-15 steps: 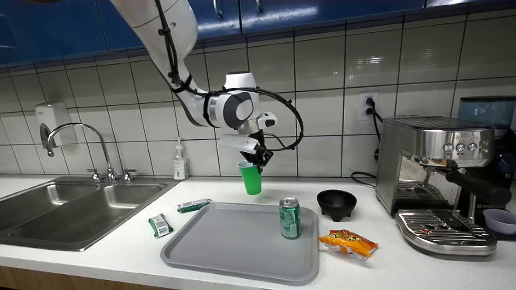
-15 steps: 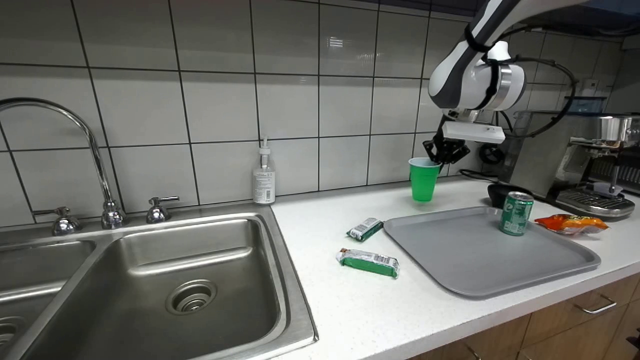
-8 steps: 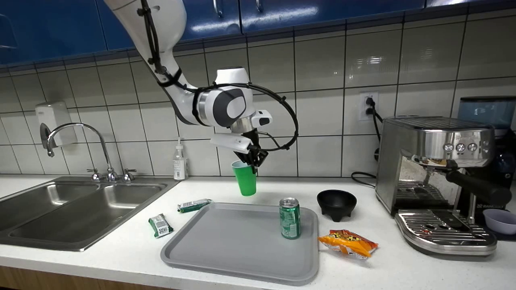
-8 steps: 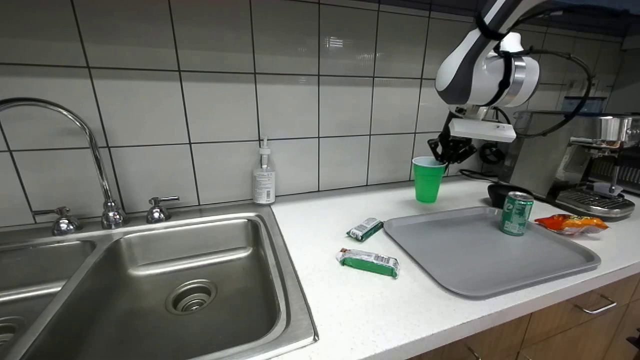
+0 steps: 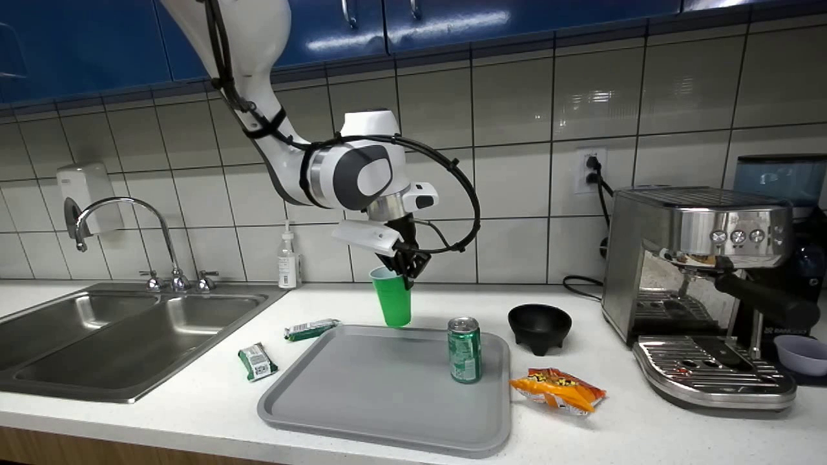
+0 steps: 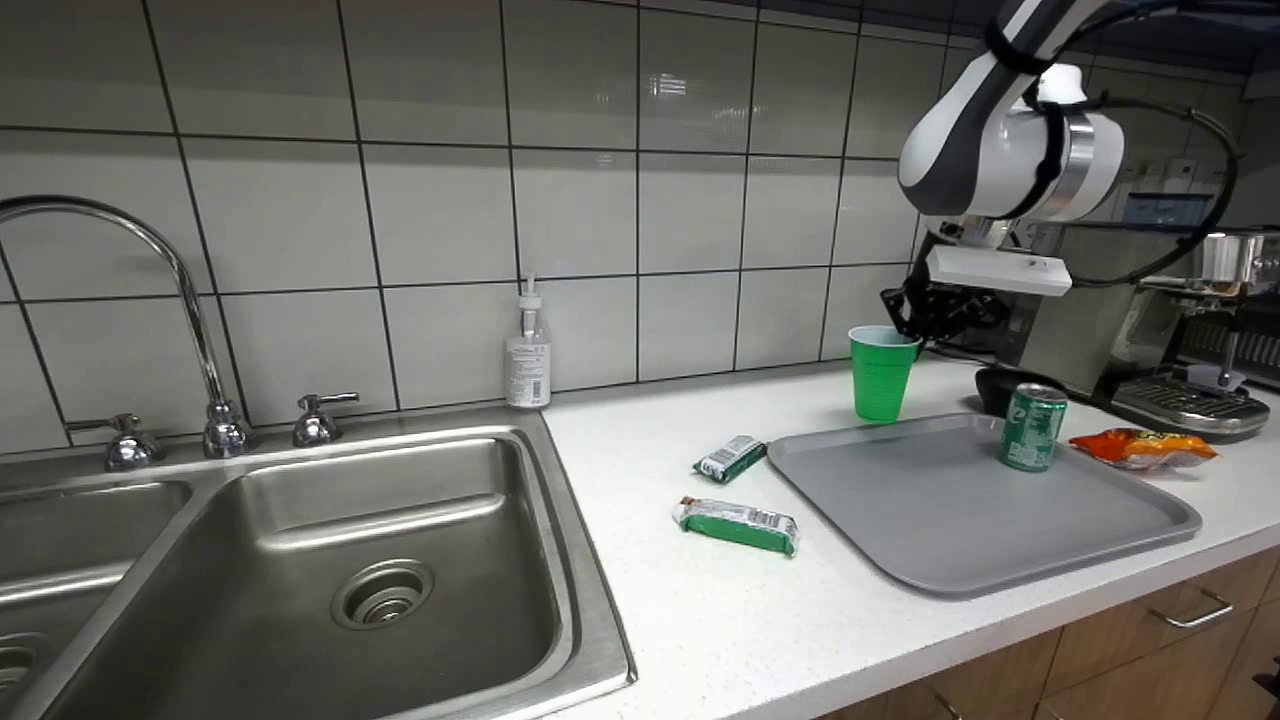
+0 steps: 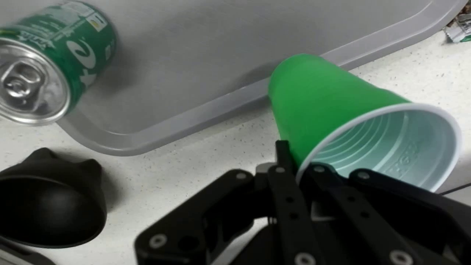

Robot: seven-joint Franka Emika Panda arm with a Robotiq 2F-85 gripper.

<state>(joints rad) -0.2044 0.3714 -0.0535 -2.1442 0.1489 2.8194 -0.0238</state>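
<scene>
Your tool (image 7: 301,159) is clamped on the side of the green cup (image 7: 331,99), one finger inside and one outside, probably because a thin rim pinches more easily than the wide, tapering body. You hold it mouth up by the back lip of the tray (image 5: 387,387); you can't tell whether its base clears the counter (image 6: 780,620). It looks like smooth plastic, pale and ringed within. Farther off, the metal can (image 5: 464,351) stands upright on the flat tray, whose raised lip likely limits sliding. Around that sit a black bowl (image 5: 539,321) on stubby feet, a crinkled orange bag (image 5: 559,389) and two glossy wrapped bars (image 6: 738,527).
</scene>
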